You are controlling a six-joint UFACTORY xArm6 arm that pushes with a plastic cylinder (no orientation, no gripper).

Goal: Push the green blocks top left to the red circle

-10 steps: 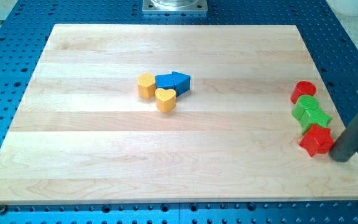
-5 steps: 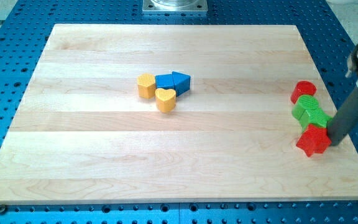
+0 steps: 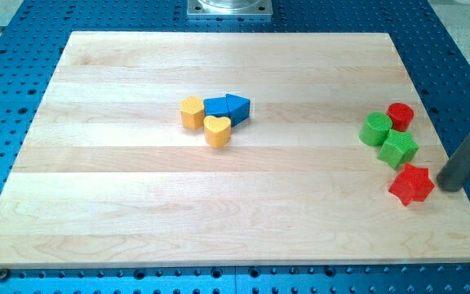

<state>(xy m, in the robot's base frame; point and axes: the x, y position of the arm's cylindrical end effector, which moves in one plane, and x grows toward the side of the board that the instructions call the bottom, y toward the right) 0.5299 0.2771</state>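
Note:
Two green blocks sit at the view's right: a round one [image 3: 374,129] and a more angular one [image 3: 399,149] just below and right of it. The red circle [image 3: 400,116] lies right of the round green block and above the angular one, close to both. A red star block [image 3: 411,184] lies below them. My tip [image 3: 447,187] is at the board's right edge, just right of the red star and below right of the green blocks, touching none of them.
A cluster near the board's middle holds a yellow hexagon-like block [image 3: 192,112], a yellow heart [image 3: 217,131], a blue block [image 3: 217,107] and a blue triangle [image 3: 237,107]. The wooden board [image 3: 137,212] lies on a blue perforated table.
The green blocks have shifted up and left; the round one now sits left of the red circle. The red star moved slightly. My tip swept in and has drawn back to the right.

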